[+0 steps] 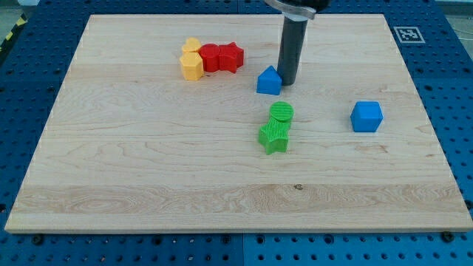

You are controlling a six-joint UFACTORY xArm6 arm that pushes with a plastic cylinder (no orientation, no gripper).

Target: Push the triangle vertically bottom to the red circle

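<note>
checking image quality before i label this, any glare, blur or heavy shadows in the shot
Camera view: even, soft light, no glare on the wooden board. Shadows are short and faint, just beside my tip and the blue triangle block. Blocks look sharp, the ridges on the green blocks are readable. The board's edges narrow toward the view's top, from perspective.

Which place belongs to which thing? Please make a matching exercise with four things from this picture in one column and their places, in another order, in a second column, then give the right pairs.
Things:
1. blue triangle
2. blue cube
3. green star
4. yellow blocks

Places:
A. alone, nearest the view's right edge
B. touching the red blocks on their left
C. right beside my tip, on its left
D. just below the green circle

Pairs: 1-C, 2-A, 3-D, 4-B
</note>
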